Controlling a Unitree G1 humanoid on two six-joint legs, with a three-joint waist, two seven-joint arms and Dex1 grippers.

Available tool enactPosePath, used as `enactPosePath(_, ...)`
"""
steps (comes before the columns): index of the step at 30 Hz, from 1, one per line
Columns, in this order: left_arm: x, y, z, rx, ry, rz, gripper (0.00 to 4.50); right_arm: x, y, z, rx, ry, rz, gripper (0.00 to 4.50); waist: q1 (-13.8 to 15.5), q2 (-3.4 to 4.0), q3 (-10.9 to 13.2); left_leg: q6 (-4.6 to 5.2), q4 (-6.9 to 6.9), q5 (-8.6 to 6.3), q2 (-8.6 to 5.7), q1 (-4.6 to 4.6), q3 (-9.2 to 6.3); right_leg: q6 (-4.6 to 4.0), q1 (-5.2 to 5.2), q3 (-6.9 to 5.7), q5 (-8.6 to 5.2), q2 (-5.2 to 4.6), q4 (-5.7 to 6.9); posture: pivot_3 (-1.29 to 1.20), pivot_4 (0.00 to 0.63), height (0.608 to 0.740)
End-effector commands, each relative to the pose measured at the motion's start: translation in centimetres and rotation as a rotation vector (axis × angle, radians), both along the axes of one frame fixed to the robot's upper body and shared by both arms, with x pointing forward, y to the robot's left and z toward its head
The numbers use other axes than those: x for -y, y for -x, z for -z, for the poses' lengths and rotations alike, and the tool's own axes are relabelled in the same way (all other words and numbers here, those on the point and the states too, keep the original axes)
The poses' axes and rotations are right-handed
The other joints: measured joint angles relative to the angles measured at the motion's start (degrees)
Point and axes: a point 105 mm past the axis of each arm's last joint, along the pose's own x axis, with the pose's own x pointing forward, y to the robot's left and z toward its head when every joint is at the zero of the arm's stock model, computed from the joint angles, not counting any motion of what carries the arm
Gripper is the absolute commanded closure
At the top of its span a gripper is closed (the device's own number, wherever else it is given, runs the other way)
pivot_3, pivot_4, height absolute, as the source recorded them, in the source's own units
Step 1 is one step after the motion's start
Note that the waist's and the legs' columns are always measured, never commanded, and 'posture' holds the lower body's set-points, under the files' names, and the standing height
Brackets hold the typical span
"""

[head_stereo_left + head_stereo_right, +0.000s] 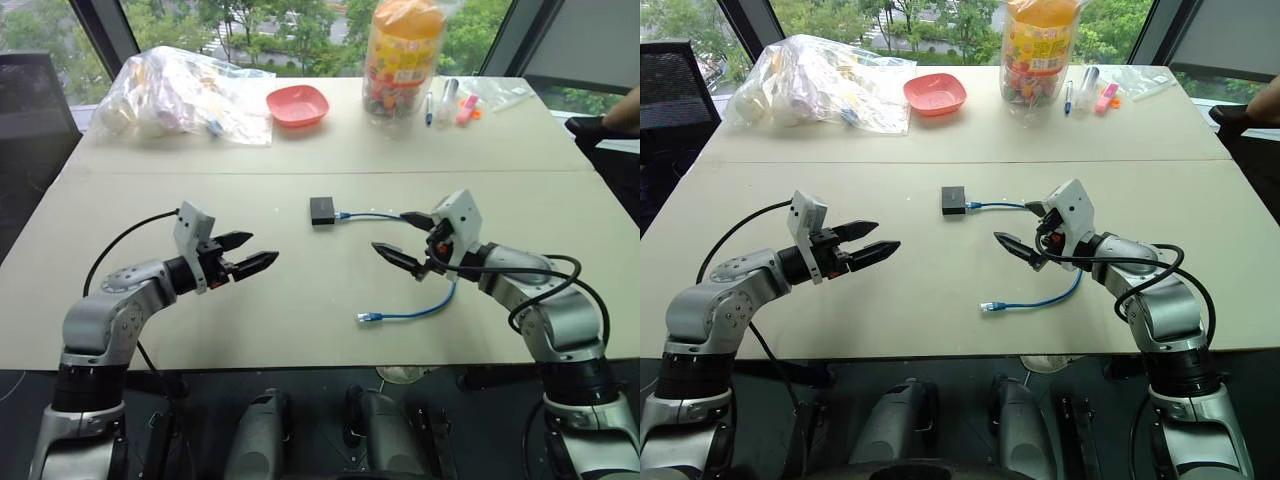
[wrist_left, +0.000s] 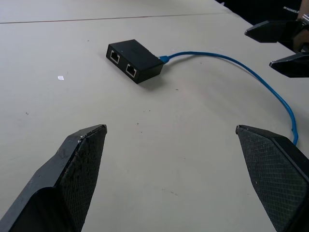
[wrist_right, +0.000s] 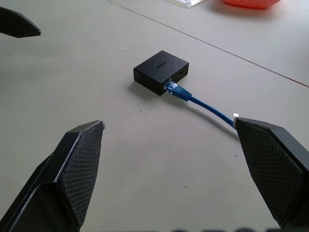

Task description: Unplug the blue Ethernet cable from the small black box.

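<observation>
The small black box lies flat on the beige table, near its middle. One end of the blue Ethernet cable is plugged into the box's right side. The cord runs right, passes under my right gripper, and loops back to a loose plug near the front edge. My right gripper hovers open just right of the box, over the cable. My left gripper hovers open to the box's left and nearer to me. Two vacant ports on the box face the left gripper. Neither gripper touches anything.
At the far side of the table sit a crumpled plastic bag, a red bowl, a tall jar of snacks and several pens. A person's arm rests at the right edge.
</observation>
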Motion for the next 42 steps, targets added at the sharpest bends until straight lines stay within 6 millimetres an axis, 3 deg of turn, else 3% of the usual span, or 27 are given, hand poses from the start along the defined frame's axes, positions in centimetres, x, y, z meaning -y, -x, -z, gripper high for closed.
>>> enactPosePath(1, 0.1, -0.2, -0.8, 0.049, 0.003, 0.003, 0.05, -0.2, 0.0, -1.1, 0.05, -0.007, -0.011, 0.0, 0.0, 0.0, 0.0, 0.0, 0.0, 0.0, 0.0, 0.0, 0.0, 0.0, 0.0, 0.0, 0.0, 0.0, 0.0, 0.0, 0.15, 0.74)
enactPosePath(12, -0.1, -0.5, -0.8, 0.059, -0.026, 0.006, 0.05, -0.3, 0.0, -1.1, 0.055, -0.001, -0.013, 0.0, 0.0, 0.0, 0.0, 0.0, 0.0, 0.0, 0.0, 0.0, 0.0, 0.0, -0.01, 0.0, 0.0, 0.0, 0.01, 0.0, 0.15, 0.74)
enactPosePath(18, -0.6, -1.9, -1.5, 0.12, -0.083, -0.003, 0.05, -1.0, -1.0, -0.7, 0.054, 0.015, -0.038, 0.0, 0.0, 0.0, 0.0, 0.01, 0.01, 0.01, 0.0, 0.02, 0.0, 0.0, 0.0, 0.0, 0.0, 0.01, 0.03, 0.0, 0.15, 0.74)
enactPosePath(23, -2.1, -4.1, -2.6, 0.198, -0.239, 0.021, 0.05, -1.9, -3.6, 0.3, 0.032, 0.089, -0.096, 0.0, -0.2, 0.0, 0.0, 0.02, 0.05, 0.02, -0.01, 0.03, 0.03, -0.01, -0.02, 0.0, 0.01, 0.02, 0.08, 0.0, 0.15, 0.74)
enactPosePath(26, -2.7, -4.9, -4.5, 0.227, -0.242, 0.063, 0.05, -2.5, -7.2, 0.6, 0.017, 0.129, -0.099, 0.0, -0.6, -0.02, 0.0, 0.04, 0.06, 0.03, -0.15, 0.04, 0.13, -0.03, -0.06, 0.02, 0.03, 0.05, 0.14, 0.0, 0.15, 0.74)
enactPosePath(29, -2.8, -5.1, -4.8, 0.245, -0.241, 0.058, 0.05, -3.6, -9.7, 1.0, -0.005, 0.161, -0.111, 0.0, -1.4, -0.02, 0.0, 0.05, 0.05, 0.05, -0.24, 0.05, 0.14, -0.03, -0.09, 0.05, 0.05, 0.04, 0.25, 0.0, 0.15, 0.74)
enactPosePath(33, -2.3, -4.2, -4.1, 0.24, -0.201, 0.038, 0.05, -4.8, -11.1, 2.1, -0.05, 0.216, -0.095, 0.0, -1.7, -0.02, 0.0, 0.06, -0.04, 0.05, -0.31, 0.02, 0.18, 0.19, -0.11, 0.07, 0.14, 0.0, 0.49, 0.0, 0.15, 0.74)
enactPosePath(36, -2.3, -3.0, -3.1, 0.23, -0.194, 0.002, 0.05, -5.6, -11.0, 3.6, -0.114, 0.281, -0.117, 0.0, -1.8, -0.02, 0.0, 0.07, -0.06, 0.05, -0.33, 0.03, 0.28, 0.2, -0.17, 0.15, 0.13, -0.06, 0.81, 0.0, 0.15, 0.74)
enactPosePath(39, -2.8, -1.8, -2.8, 0.219, -0.171, -0.054, 0.03, -6.3, -10.3, 4.7, -0.16, 0.323, -0.173, 0.92, -1.9, -0.02, 0.0, 0.06, -0.04, 0.05, -0.32, 0.11, 0.26, 0.2, -0.18, 0.19, 0.12, -0.08, 0.79, 0.0, 0.15, 0.74)
enactPosePath(42, -3.8, -1.0, -2.3, 0.196, -0.154, -0.117, 0.03, -7.6, -10.6, 4.1, -0.111, 0.326, -0.177, 2.48, -1.9, -0.02, 0.0, -0.06, -0.01, 0.12, -0.29, 0.24, 0.06, 0.29, -0.12, 0.19, 0.04, -0.08, 0.83, 0.0, 0.15, 0.74)
